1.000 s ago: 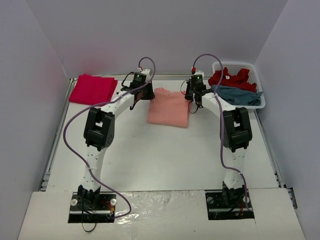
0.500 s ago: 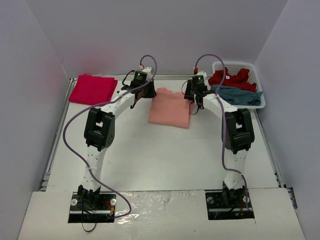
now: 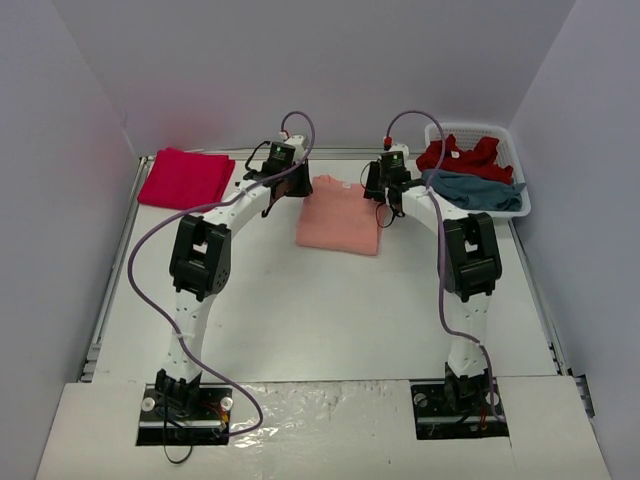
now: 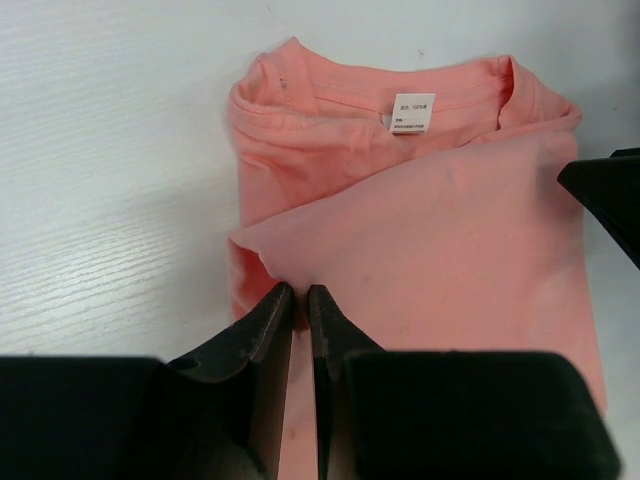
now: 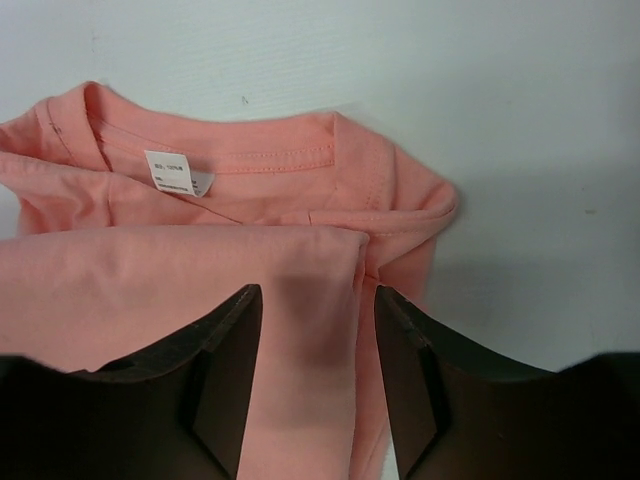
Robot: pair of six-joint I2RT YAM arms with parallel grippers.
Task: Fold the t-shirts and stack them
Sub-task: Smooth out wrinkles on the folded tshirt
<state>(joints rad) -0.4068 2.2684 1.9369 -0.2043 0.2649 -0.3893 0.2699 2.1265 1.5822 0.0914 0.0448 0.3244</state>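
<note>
Folded salmon-orange t-shirt (image 3: 338, 215), collar label (image 4: 413, 112) showing, lies flat; right tool (image 5: 317, 295) released, left tool (image 4: 300, 290) barely parted.

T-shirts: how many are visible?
4: salmon tee mid-table, folded crimson tee at far left, red tee and teal tee in the white basket; others may hide underneath.

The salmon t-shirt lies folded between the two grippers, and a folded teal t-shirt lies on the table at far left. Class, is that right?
No: the folded t-shirt at far left is crimson, not teal, as the top external view shows. The salmon t-shirt is as stated.
</note>
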